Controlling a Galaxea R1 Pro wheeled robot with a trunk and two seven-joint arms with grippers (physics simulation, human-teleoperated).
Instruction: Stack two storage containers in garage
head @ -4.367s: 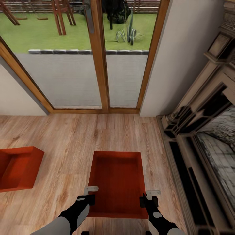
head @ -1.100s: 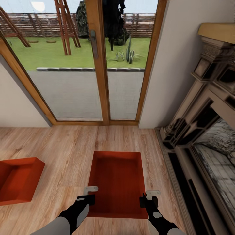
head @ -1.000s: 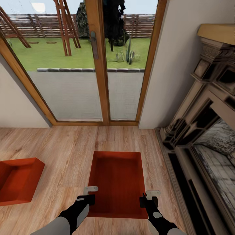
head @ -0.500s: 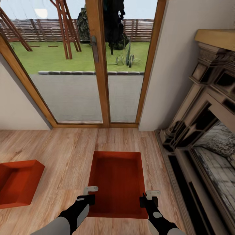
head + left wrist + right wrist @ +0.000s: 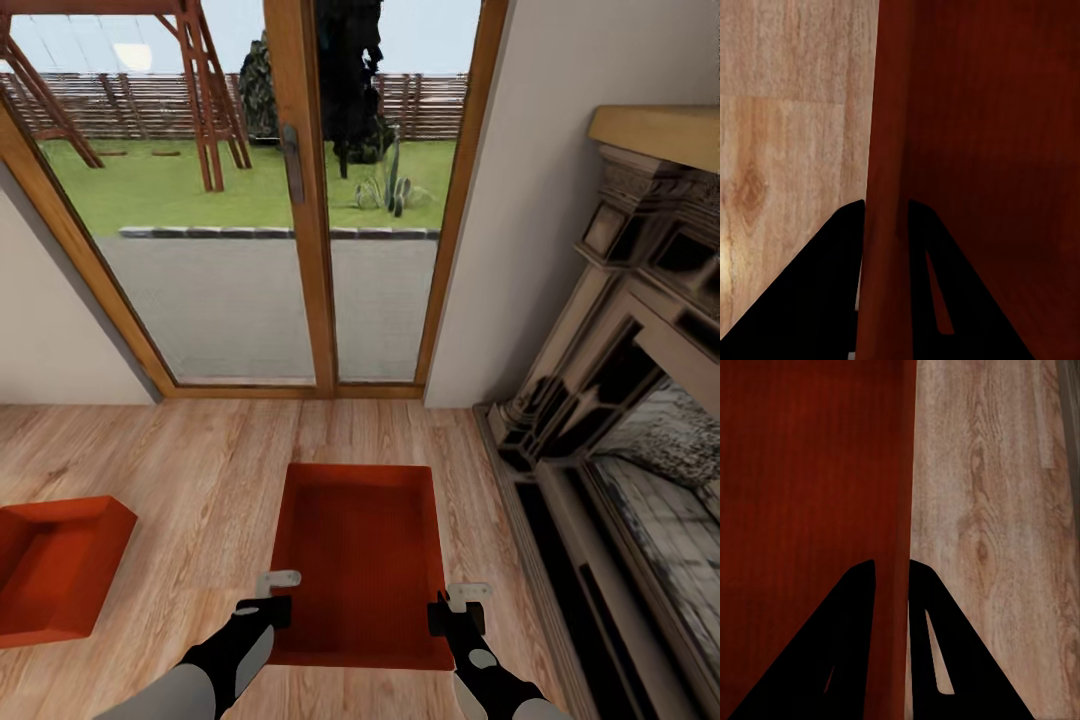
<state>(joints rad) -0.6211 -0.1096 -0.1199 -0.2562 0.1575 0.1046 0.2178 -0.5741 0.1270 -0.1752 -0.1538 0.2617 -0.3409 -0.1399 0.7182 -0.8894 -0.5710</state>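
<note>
Clearly we were on the first carry: from the head, one storage container hung between left gripper and right gripper, the other container left on the plank floor. Next called for turning toward the garage. Left wrist: jaws pinched narrow on its wall. Right wrist: same, clamping the opposite wall.

Light wood plank flooring runs under me from the wood-framed glass doors to the fireplace base on my right. One red-orange storage container sits flat on the planks at my left, open top up. Second storage container is dead ahead over the planks; can't tell if its bottom touches them.
</note>
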